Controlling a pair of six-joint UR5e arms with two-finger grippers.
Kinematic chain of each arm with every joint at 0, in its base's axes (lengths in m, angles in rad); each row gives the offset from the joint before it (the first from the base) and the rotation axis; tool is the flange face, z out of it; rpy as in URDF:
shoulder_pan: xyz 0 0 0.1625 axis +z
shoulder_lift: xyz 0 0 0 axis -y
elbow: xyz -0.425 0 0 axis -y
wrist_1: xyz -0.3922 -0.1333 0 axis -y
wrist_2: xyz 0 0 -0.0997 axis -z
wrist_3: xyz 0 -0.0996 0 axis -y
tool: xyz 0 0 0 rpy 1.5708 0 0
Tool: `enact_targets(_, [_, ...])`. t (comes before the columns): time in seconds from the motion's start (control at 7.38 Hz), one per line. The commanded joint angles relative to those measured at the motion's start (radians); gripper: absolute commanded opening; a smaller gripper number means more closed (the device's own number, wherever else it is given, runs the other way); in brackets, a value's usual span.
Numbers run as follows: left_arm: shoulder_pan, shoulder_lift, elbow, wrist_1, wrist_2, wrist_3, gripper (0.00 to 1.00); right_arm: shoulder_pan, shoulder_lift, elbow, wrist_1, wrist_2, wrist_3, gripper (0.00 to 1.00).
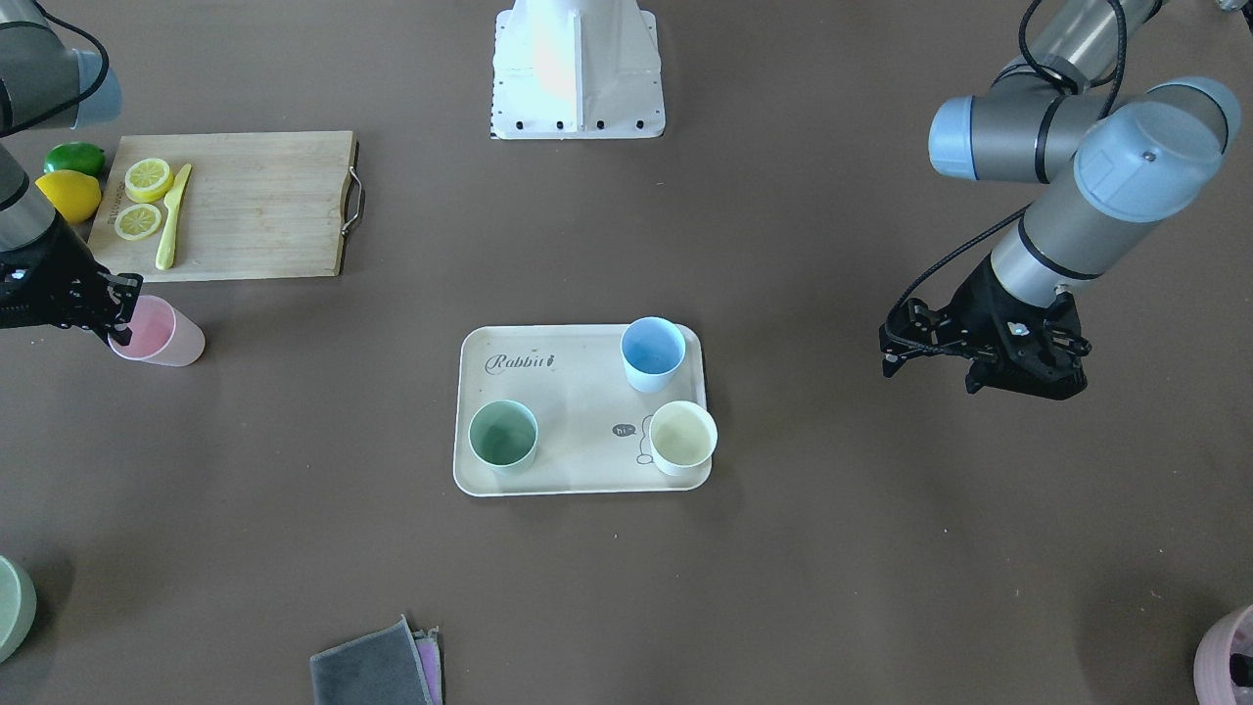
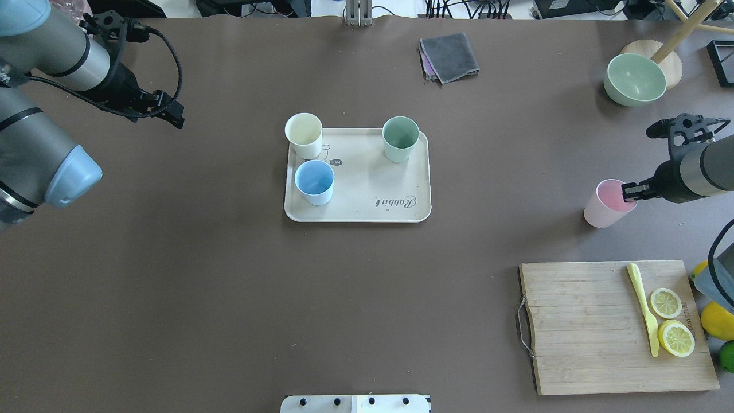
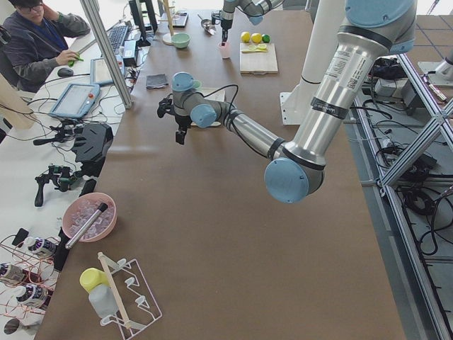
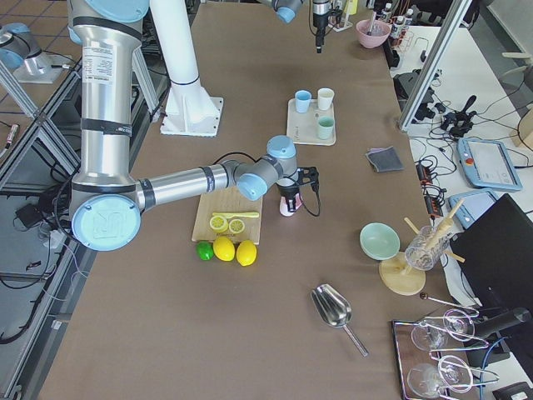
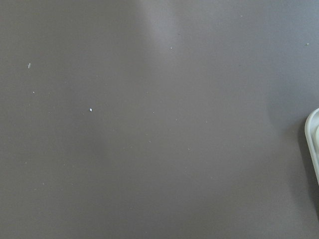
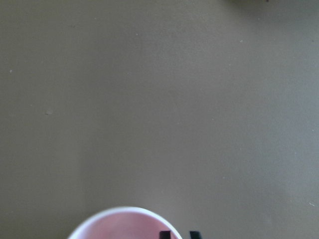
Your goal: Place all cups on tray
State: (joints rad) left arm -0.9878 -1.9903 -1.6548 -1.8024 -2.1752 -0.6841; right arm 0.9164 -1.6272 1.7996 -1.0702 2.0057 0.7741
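The right gripper [image 2: 629, 192] is sitting at the rim of the pink cup [image 2: 606, 205]. Its 2 black fingers [image 6: 165, 234] are drawn close together, 1 inside the rim and 1 outside, pinching the cup's wall. The cup is showing just below the gripper on the brown counter [image 2: 229, 287] - whether its base is touching, I cannot tell.

Well away from that gripper, between it and the left gripper [image 2: 175, 117], the tray [image 2: 367, 186] is lying flat with 3 cups standing upright on it. The green cup [image 2: 400, 139] is nearest the right gripper. The blue cup [image 2: 314, 182] and the cream cup [image 2: 304, 135] are standing close together at the end nearer the left gripper.

The left gripper is hanging over bare counter, well apart from the tray, its fingers spread wide. The cutting board [image 2: 579, 327] is lying near the right gripper.
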Motion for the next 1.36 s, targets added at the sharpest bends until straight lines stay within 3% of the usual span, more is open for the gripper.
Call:
enact_targets(0.0, [0.000, -0.002, 0.001, 0.000, 0.000, 0.000, 0.98, -0.001, 0.083, 0.041, -0.029, 0.039, 0.089, 0.00])
enact_targets(0.27, [0.001, -0.004, 0.003, 0.000, 0.000, 0.000, 0.98, -0.057, 0.276, 0.082, -0.226, 0.027, 0.280, 0.00])
enact_targets(0.54, [0.001, -0.008, 0.006, 0.000, 0.000, 0.000, 0.98, -0.245, 0.535, 0.054, -0.444, -0.146, 0.510, 0.00])
enact_targets(0.81, [0.003, -0.010, 0.009, 0.000, 0.000, 0.002, 0.98, -0.344, 0.683, -0.046, -0.488, -0.233, 0.605, 0.00])
enact_targets(1.08, [0.002, -0.010, 0.007, 0.000, 0.000, 0.000, 0.98, -0.349, 0.753, -0.141, -0.481, -0.243, 0.602, 0.00])
enact_targets(1.22, [0.003, -0.007, 0.006, -0.002, 0.000, -0.002, 0.98, -0.349, 0.747, -0.143, -0.481, -0.255, 0.590, 0.53])
